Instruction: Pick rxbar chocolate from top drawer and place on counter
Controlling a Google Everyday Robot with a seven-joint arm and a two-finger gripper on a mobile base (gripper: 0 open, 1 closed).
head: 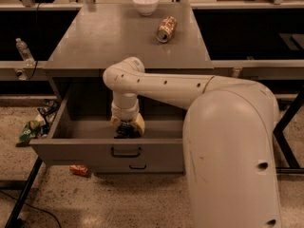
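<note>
The top drawer (71, 148) stands pulled open below the grey counter (118, 37). My gripper (127, 128) reaches down into the drawer near its front wall, just above the dark pull handle (126, 152). Its pale fingers (139, 124) are closing around a small dark flat thing, the rxbar chocolate (124, 132), which is mostly hidden by the fingers and shadow. The white arm comes in from the right over the drawer.
A crushed gold-brown can (166, 29) and a white bowl (145, 4) sit on the counter's far side. A smaller handle (137, 166) marks the lower drawer. Litter (78, 169) lies on the floor at left, and a water bottle (23, 51) stands on a shelf.
</note>
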